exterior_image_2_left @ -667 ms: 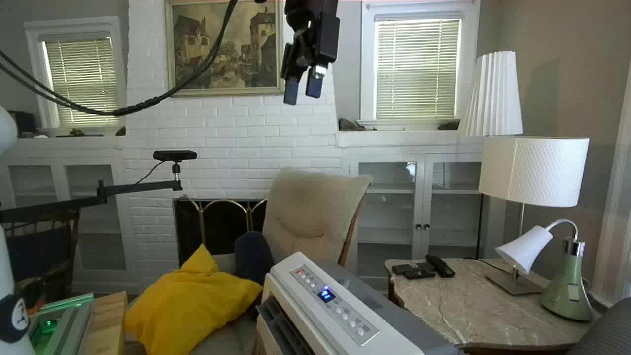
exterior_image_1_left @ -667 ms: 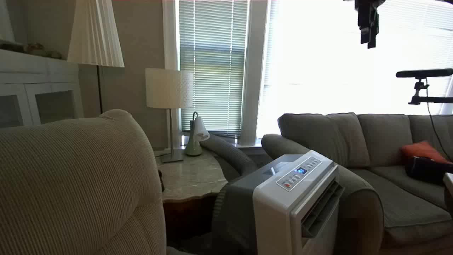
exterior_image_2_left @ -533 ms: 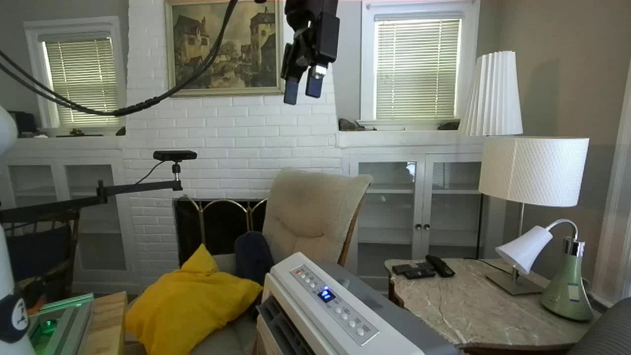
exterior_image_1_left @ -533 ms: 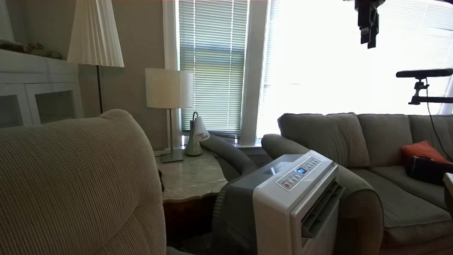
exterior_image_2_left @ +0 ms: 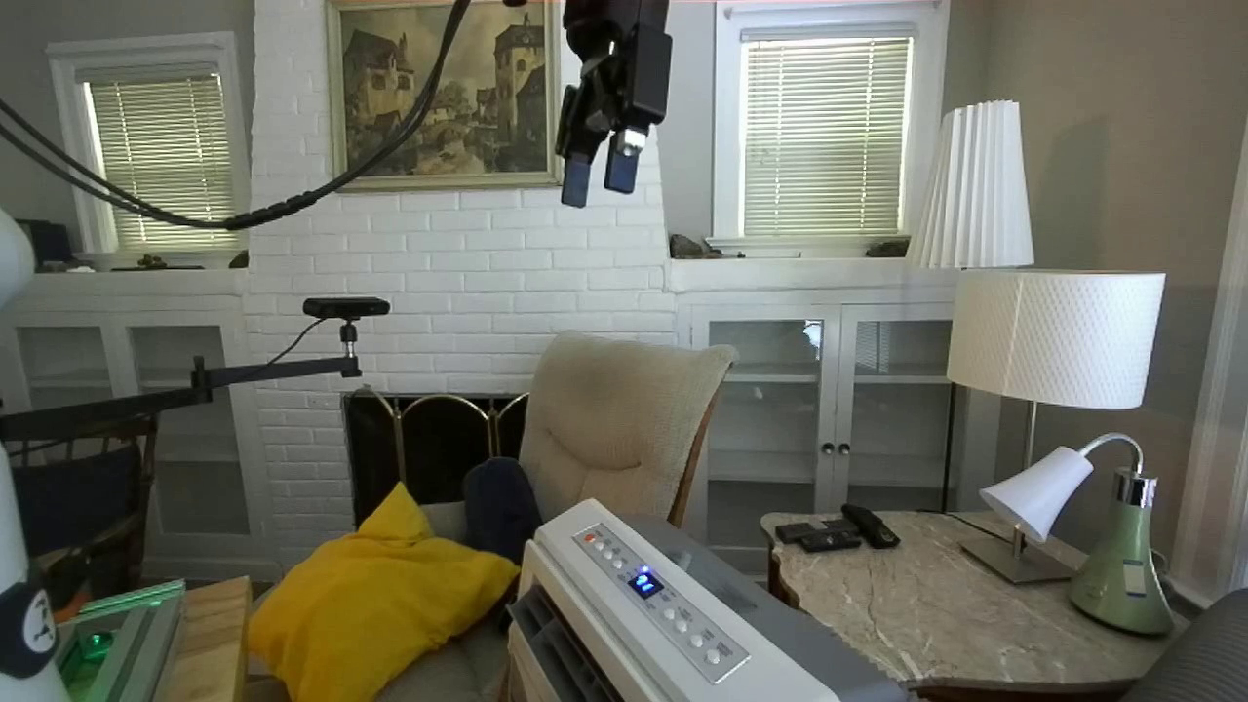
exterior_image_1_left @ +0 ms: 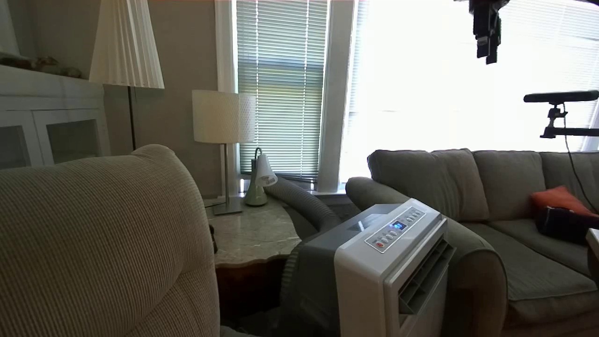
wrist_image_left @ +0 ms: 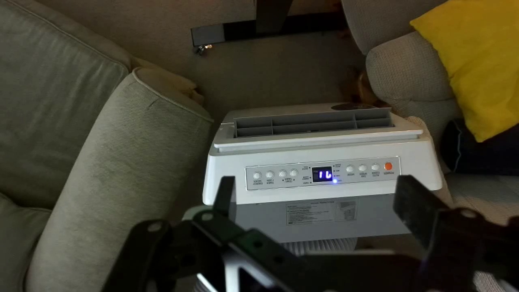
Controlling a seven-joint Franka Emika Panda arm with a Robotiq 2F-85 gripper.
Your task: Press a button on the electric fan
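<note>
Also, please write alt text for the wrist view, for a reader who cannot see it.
A white electric fan, seen from above, shows a control panel with white buttons, an orange power button and a lit display. The robot's open black hand spans the lower foreground. A grey sofa is at left, a yellow cushion at upper right.

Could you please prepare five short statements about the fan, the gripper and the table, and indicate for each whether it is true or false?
1. The gripper is open. True.
2. The fan has a lit display. True.
3. The gripper is touching the fan. False: it hangs above the fan, apart from it.
4. The green lamp stands on the table. True.
5. All the fan's buttons are orange. False: one button is orange; the others are white.
</note>
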